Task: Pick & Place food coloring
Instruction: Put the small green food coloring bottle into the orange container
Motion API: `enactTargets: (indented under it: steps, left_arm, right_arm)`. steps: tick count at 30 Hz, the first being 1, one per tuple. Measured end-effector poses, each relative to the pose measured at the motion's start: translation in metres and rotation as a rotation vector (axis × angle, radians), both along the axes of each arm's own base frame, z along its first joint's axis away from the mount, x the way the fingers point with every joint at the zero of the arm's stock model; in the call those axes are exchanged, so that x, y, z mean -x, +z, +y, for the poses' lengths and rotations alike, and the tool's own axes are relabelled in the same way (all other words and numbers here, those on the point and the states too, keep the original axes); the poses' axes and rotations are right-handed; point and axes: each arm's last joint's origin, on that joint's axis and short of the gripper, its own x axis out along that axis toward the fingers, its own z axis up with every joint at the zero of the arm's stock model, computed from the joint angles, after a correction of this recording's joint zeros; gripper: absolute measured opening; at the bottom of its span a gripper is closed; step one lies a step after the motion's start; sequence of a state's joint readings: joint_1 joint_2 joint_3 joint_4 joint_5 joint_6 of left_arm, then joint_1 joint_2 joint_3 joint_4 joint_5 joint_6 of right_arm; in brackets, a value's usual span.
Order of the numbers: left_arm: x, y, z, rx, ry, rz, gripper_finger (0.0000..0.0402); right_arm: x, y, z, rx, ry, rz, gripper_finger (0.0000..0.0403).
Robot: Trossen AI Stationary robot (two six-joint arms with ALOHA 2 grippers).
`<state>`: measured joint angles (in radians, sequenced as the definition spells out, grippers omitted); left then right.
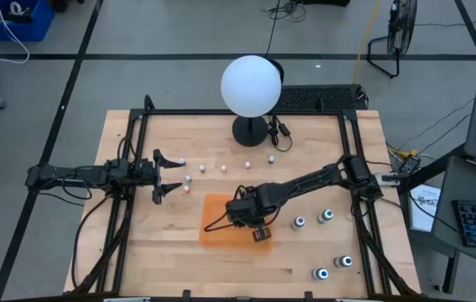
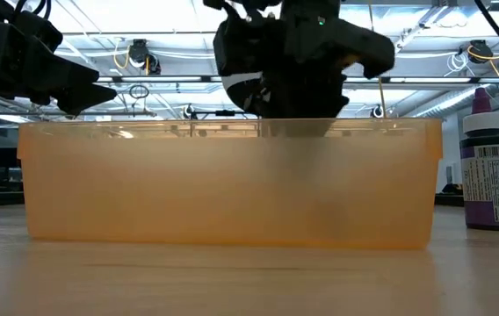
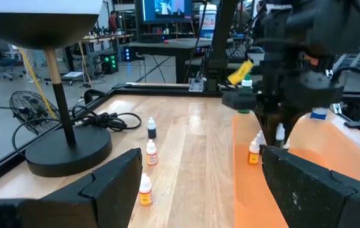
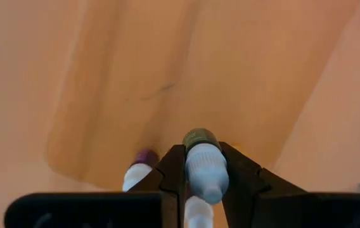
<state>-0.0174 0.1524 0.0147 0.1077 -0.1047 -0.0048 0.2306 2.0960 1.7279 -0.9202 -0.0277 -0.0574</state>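
food coloring bottle point(image 4: 206, 170) in right tool point(image 4: 204, 180), lamp point(image 1: 251, 86) behind

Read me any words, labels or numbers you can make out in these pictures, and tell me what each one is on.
No text reads clearly anywhere.
Purple bottle in the low view: white label with printed lines, too blurred to read.
Papers beside the table in the high view: print too small to read.
Small dropper bottles on the table: labels too small to read.
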Motion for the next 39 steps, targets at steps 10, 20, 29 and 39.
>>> enactTargets:
  steps: [10,20,29,39]
  left_arm:
    - [0.000,0.000,0.000,0.000,0.000,-0.002,0.0324]
    - [0.000,0.000,0.000,0.000,0.000,0.001,0.0324]
    - [0.000,0.000,0.000,0.000,0.000,0.000,0.0324]
    - [0.000,0.000,0.000,0.000,0.000,0.000,0.0324]
  right_arm:
    - [0.003,-0.009,-0.002,0.008,-0.004,0.027,0.0054]
    - [0.011,-0.032,-0.009,0.016,-0.026,0.079,0.0054]
    - [0.007,-0.032,-0.006,-0.044,-0.023,0.047,0.0068]
    - [0.007,-0.032,-0.006,-0.057,-0.074,0.046,0.0134]
